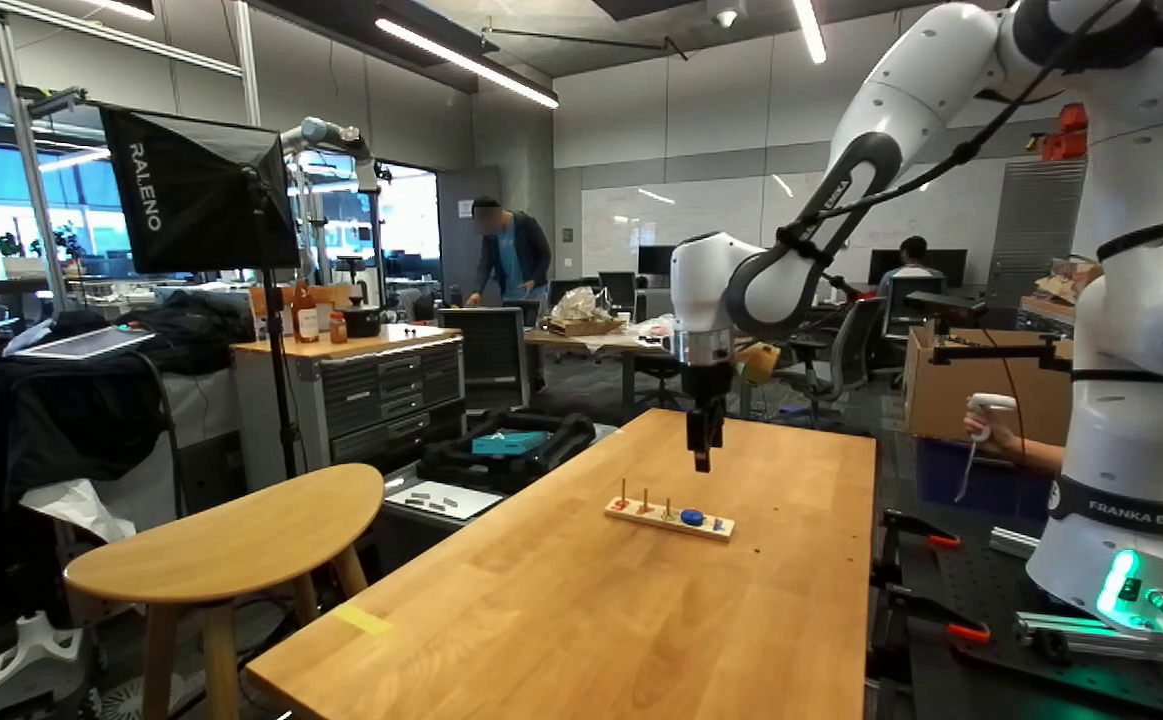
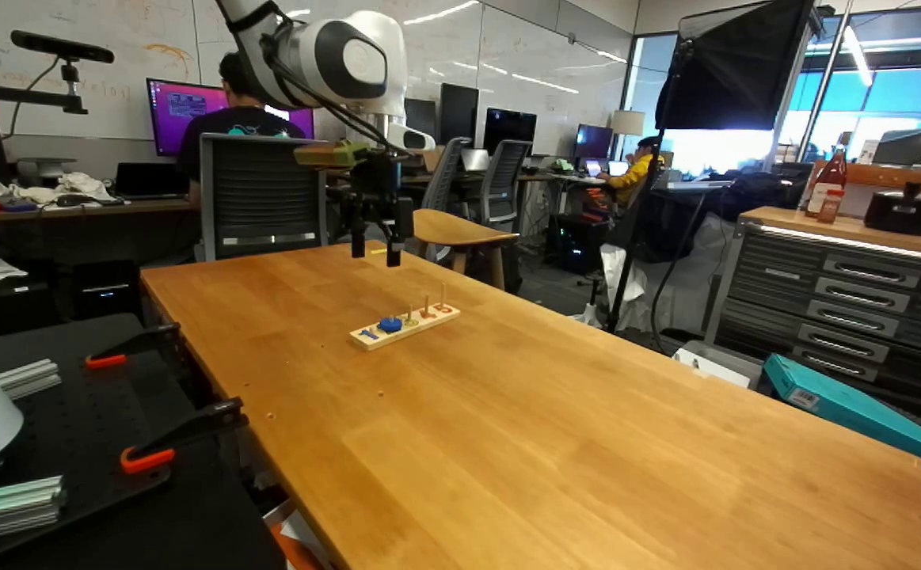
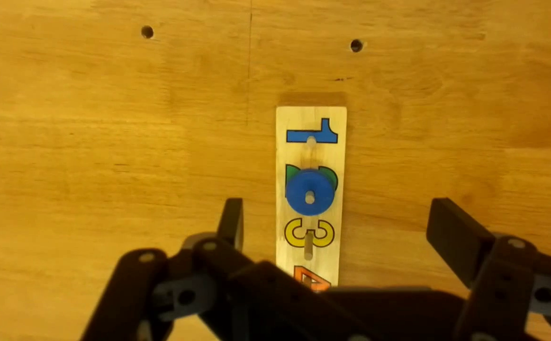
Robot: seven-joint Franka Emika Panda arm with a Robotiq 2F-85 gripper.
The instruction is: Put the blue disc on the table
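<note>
One risk: with the blue disc around the second peg left of mid-gap in the wrist view, the empty, wide-spread gripper, pinching uncentred, could shove the numbered peg board rightward across the wood table

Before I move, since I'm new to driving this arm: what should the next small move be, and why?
Probably lower the open gripper toward the blue disc: the gripper hangs empty above the table, while the disc sits around a peg of the numbered board.
</note>
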